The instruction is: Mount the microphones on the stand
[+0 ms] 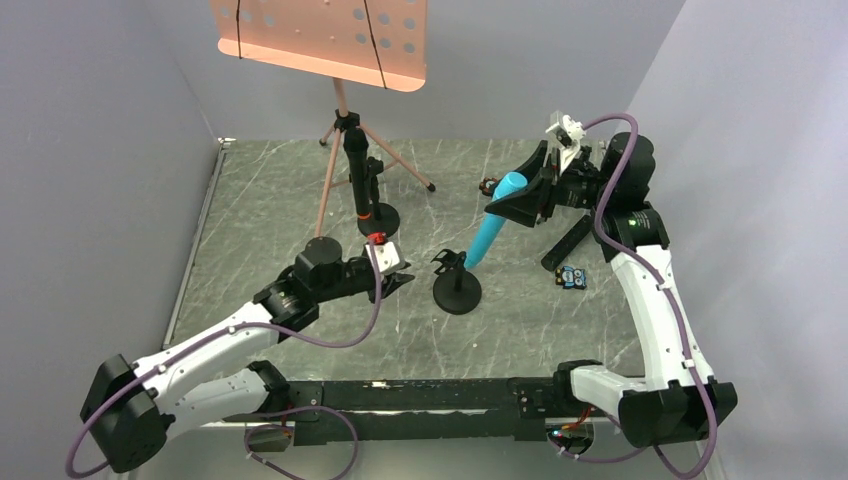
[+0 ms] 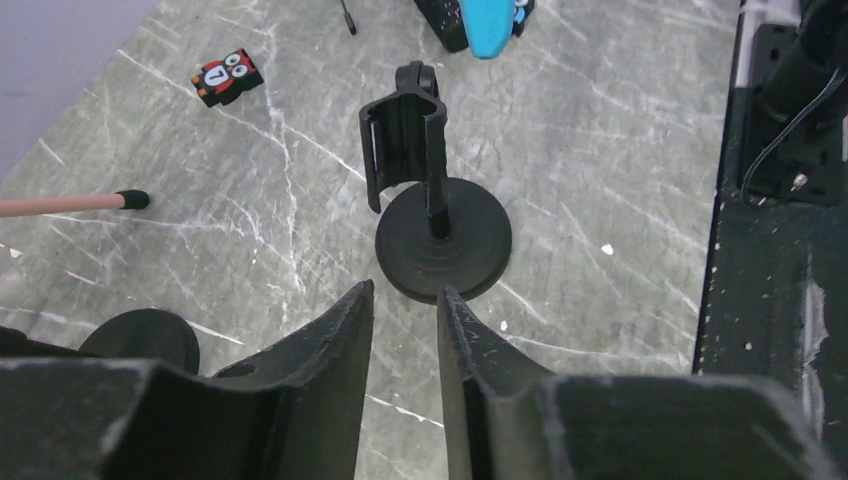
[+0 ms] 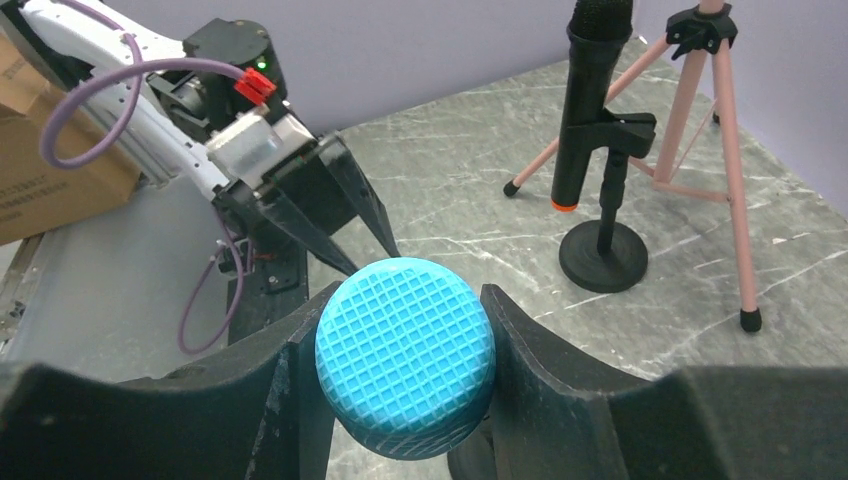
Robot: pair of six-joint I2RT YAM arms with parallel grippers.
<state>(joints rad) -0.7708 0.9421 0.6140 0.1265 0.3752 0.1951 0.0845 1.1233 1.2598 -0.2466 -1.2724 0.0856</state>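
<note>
Holding the blue microphone [image 1: 490, 232] tilted, tail down, the right gripper [image 1: 528, 197] is pinching it just below the head. The tail seems to be hanging near the clip [image 2: 403, 140] of the small stand [image 1: 457, 290], not yet in it. The left gripper [image 2: 405, 295] is hovering beside the stand's base, jaws slightly apart and empty. The step is calling for lining the tail up with the clip's open side and pressing steadily while something is bracing the base.
</note>
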